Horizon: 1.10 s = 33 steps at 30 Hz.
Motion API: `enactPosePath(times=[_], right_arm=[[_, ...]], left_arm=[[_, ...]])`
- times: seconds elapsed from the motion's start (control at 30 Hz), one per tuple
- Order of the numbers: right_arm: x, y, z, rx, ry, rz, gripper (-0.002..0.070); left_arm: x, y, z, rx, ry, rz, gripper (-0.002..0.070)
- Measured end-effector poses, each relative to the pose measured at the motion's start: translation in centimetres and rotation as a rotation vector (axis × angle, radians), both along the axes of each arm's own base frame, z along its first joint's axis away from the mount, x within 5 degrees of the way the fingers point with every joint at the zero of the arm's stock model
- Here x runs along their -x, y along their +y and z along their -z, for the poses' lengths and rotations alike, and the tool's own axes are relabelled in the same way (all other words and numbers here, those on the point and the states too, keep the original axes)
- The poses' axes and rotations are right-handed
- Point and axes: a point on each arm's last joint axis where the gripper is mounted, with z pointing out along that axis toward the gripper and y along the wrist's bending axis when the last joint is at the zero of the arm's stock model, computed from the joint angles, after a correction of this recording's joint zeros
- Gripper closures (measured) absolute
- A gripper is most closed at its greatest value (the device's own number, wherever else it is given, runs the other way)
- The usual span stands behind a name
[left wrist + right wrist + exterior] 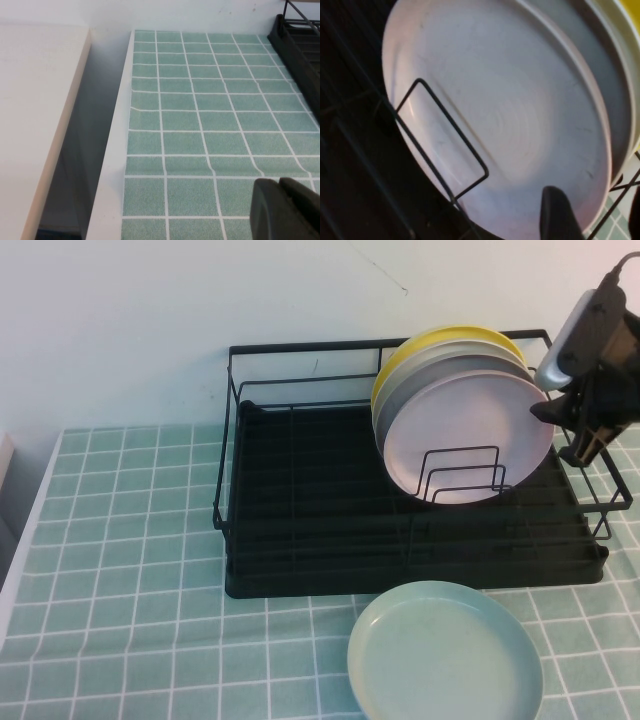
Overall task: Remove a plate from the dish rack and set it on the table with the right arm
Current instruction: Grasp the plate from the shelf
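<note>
One plate [468, 430] stands on edge in the dish rack [300, 540], its rim at nine o'clock from my right gripper [565, 435], fingers spread; the left gripper [287, 210] idles over the tabletop [200, 125], fingers' state I cannot tell.

The pale pink plate [465, 435] stands on edge, leaning back, at the rack's three o'clock end. The black wire dish rack [300, 510] sits on the green checked desk [130, 570].

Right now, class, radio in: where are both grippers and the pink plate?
Right gripper open at pink plate's right rim, not gripping. Plate upright in dish rack, grey plate behind. Left gripper parked low over table. Mint-green plate occupies table in front.
</note>
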Motion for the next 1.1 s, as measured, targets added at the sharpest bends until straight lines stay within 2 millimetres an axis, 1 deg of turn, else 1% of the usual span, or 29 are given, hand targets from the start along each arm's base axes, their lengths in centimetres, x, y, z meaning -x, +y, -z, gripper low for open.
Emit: enactPosePath(times=[0.33,0.43,0.67,0.73,0.8,0.87,0.9,0.97,1.1], right_arm=[[-2.6,0.2,1.4,-0.017,0.004,0.030,0.0370],[-3.1,0.3,1.7,-0.017,0.004,0.031,0.0370],[-3.7,0.3,3.2,-0.010,0.032,0.039,0.0379],[-3.8,0.3,3.4,-0.001,0.027,0.037,0.0420],[-3.8,0.2,3.3,0.010,0.017,0.030,0.0491],[-3.9,0.2,3.3,0.021,0.002,0.032,0.0589],[-3.9,0.1,3.3,0.024,-0.004,0.035,0.0615],[-4.0,0.1,3.2,0.026,-0.014,0.043,0.0640],[-4.1,0.0,3.2,0.029,-0.019,0.046,0.0647]], left_arm=[[0.0,0.0,0.0,0.000,0.000,0.000,0.0678],[0.0,0.0,0.0,0.000,0.000,0.000,0.0678],[0.0,0.0,0.0,0.000,0.000,0.000,0.0678],[0.0,0.0,0.0,0.000,0.000,0.000,0.0678],[0.0,0.0,0.0,0.000,0.000,0.000,0.0678],[0.0,0.0,0.0,0.000,0.000,0.000,0.0678],[0.0,0.0,0.0,0.000,0.000,0.000,0.0678],[0.0,0.0,0.0,0.000,0.000,0.000,0.0678],[0.0,0.0,0.0,0.000,0.000,0.000,0.0678]])
